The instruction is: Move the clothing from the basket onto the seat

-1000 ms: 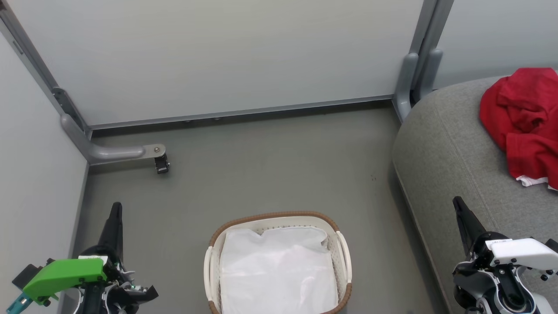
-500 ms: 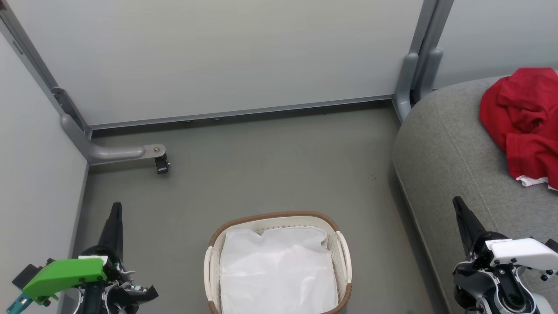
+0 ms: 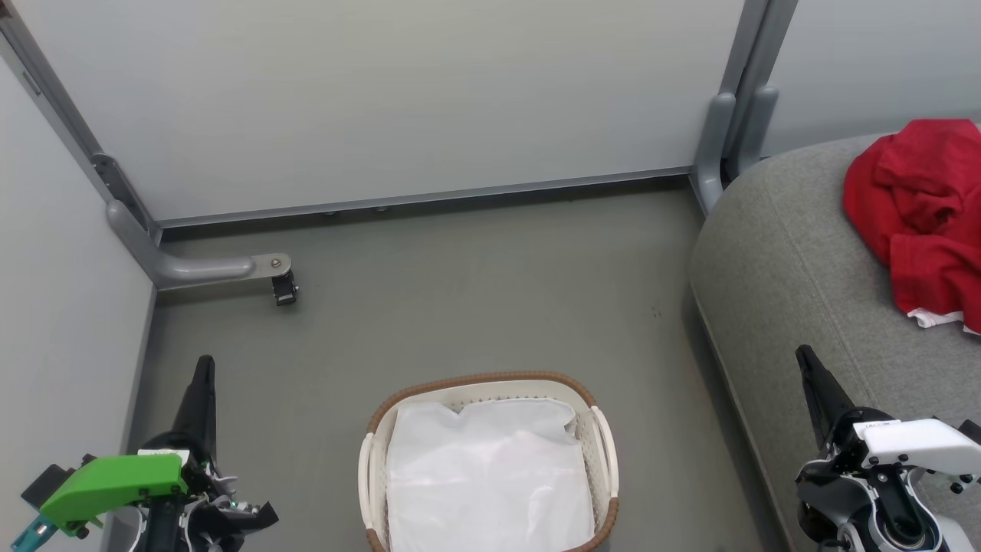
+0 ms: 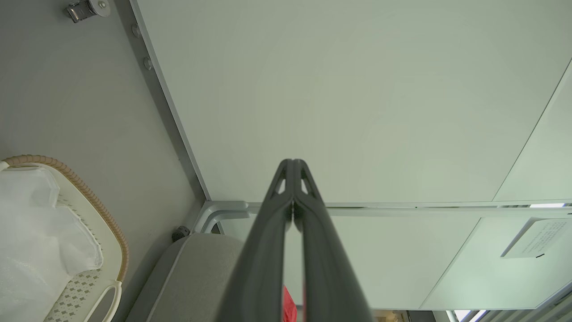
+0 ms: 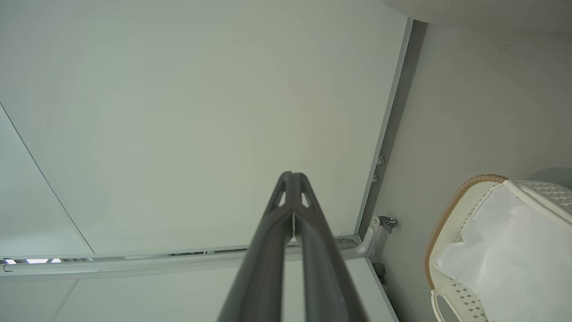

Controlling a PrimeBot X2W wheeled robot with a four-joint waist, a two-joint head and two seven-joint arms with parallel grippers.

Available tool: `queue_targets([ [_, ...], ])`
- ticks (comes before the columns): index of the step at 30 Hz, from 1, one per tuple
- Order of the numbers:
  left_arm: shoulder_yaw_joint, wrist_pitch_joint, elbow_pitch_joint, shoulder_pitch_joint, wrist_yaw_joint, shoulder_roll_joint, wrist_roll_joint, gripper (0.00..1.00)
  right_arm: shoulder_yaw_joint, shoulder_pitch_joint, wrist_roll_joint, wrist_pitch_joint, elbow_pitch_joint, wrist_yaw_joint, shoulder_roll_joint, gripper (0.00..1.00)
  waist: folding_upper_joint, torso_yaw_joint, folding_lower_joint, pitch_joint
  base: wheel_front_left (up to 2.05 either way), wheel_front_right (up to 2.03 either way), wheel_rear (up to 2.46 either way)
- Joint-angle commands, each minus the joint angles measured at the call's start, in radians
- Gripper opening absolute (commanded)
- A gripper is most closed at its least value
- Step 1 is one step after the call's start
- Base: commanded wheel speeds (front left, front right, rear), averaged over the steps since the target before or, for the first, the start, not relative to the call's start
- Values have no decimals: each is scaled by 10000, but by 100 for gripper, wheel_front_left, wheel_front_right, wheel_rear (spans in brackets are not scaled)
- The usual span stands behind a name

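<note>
So the clothing (image 3: 916, 207) is a crumpled bright red heap with soft folds and a bit of white peeking out at its lower edge. It's lying on the grey seat (image 3: 782, 253) at about 2 o'clock in the head view, well apart from the basket (image 3: 483, 380) at 6 o'clock with its white liner (image 3: 490, 475). The left gripper (image 3: 204, 372) at 8 o'clock and the right gripper (image 3: 806, 359) at 4 o'clock are both pinched together, gripping nothing.

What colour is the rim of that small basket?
Brown, woven-looking rim on the cream perforated plastic basket; clearest in head view.

open floor (image 3: 475, 291) around basket (image 3: 487, 381), panel walls (image 3: 383, 100) behind, seat (image 3: 774, 253) right
</note>
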Motion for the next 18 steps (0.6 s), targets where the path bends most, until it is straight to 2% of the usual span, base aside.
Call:
queue_targets([
  [1, 16, 45, -15, -98, -56, 2, -48, 0, -24, -75, -46, 15, -28, 0, -34, 0, -1, 0, 0, 0, 0, 0, 0],
  [18, 15, 45, -16, -98, -56, 2, -47, 0, -30, -76, -43, 23, -27, 0, -31, 0, -1, 0, 0, 0, 0, 0, 0],
])
